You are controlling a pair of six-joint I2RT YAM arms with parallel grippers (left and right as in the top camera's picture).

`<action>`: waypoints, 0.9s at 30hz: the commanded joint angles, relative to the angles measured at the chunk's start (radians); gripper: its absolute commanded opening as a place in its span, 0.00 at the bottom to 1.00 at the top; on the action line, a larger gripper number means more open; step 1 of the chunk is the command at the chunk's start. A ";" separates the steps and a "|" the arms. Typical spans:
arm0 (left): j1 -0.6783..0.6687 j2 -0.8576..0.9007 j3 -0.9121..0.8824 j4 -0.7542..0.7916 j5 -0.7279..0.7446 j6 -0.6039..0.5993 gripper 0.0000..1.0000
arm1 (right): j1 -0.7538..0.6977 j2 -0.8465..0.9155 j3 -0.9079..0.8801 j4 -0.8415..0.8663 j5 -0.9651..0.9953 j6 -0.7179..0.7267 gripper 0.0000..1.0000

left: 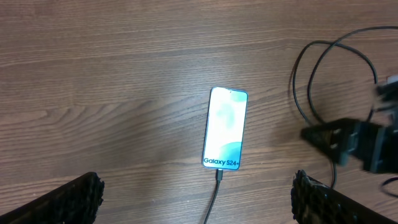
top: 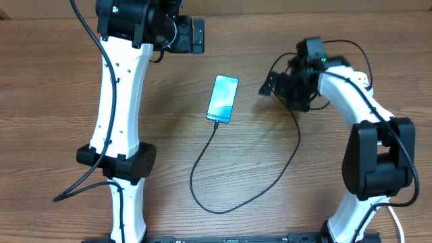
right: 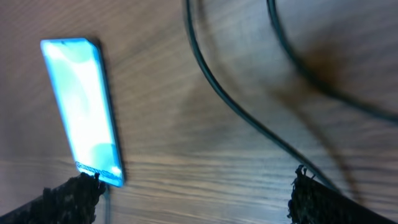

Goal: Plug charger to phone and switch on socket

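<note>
Charger seated in the phone, left arm idle, right arm moving beside it

The wooden table (top: 54, 81) carries everything; the left gripper (top: 197, 35), upper middle of the frame, and the right gripper (top: 270, 84), right of centre, stand wide open and hold nothing, probably because the connector already sits in the phone; the charger (top: 219, 210) makes a thin black loop from the phone's lower end down and back up toward the right; the phone (top: 223, 99) lies flat at centre, screen lit pale blue; the socket I can only partly see.

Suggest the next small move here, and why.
Probably swing the open right gripper aside to expose where the thin black charger cable ends: its tip already looks seated in the lit light-blue smartphone, and the white power strip shows only partly behind the right arm.
</note>
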 commanded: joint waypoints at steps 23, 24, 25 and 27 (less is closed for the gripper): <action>0.002 0.003 0.002 -0.002 -0.014 0.019 1.00 | -0.601 0.028 0.833 -0.328 0.298 -0.072 1.00; 0.002 0.003 0.002 -0.002 -0.014 0.019 1.00 | -0.640 0.037 0.833 -0.336 0.232 -0.105 1.00; 0.002 0.003 0.002 -0.002 -0.014 0.019 1.00 | -0.674 0.049 0.830 -0.342 0.163 -0.149 1.00; 0.002 0.003 0.002 -0.002 -0.014 0.019 1.00 | -0.726 0.067 0.813 -0.351 0.056 -0.235 1.00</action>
